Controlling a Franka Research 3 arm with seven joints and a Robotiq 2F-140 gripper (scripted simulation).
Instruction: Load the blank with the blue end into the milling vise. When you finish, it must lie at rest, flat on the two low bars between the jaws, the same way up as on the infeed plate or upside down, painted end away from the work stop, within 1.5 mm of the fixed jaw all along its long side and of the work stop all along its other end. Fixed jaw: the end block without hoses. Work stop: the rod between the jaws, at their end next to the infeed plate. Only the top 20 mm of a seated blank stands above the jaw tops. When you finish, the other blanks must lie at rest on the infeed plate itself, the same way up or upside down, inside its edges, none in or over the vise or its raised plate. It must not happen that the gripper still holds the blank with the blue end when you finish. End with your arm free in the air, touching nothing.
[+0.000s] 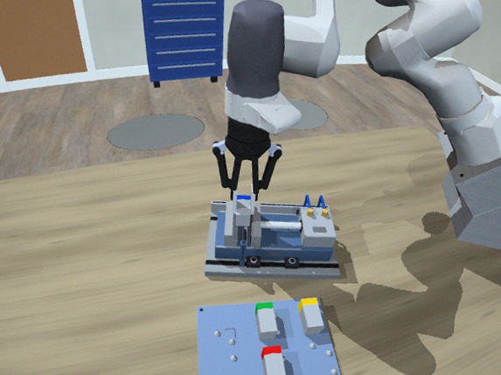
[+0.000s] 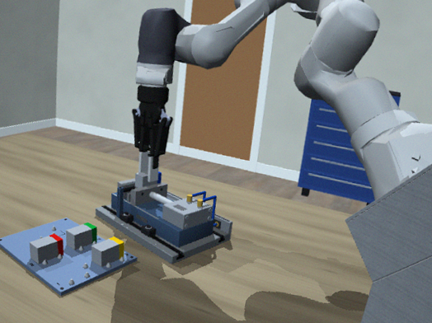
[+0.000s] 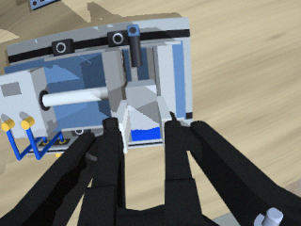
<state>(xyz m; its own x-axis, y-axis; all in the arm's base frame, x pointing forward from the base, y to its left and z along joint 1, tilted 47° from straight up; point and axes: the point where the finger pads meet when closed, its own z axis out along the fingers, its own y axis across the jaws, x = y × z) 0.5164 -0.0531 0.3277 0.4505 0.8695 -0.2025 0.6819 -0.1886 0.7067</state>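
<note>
My gripper (image 1: 243, 195) is shut on the blank with the blue end (image 1: 243, 204), over the milling vise (image 1: 273, 239). The blank lies about level, blue end towards the vise's back edge between my fingertips and grey end towards the work stop, next to the fixed jaw (image 1: 228, 222). In the wrist view the blue end (image 3: 146, 136) lies between my fingers, and the grey body points towards the work stop rod (image 3: 134, 47). In the exterior view the blank (image 2: 144, 172) shows above the jaw tops under my gripper (image 2: 147, 161).
The block with yellow fittings and blue hoses (image 1: 316, 225) is at the vise's right end. The infeed plate (image 1: 267, 345) lies in front, holding the green-ended (image 1: 266, 320), yellow-ended (image 1: 311, 315) and red-ended (image 1: 274, 364) blanks. The robot base (image 1: 490, 201) stands at the right.
</note>
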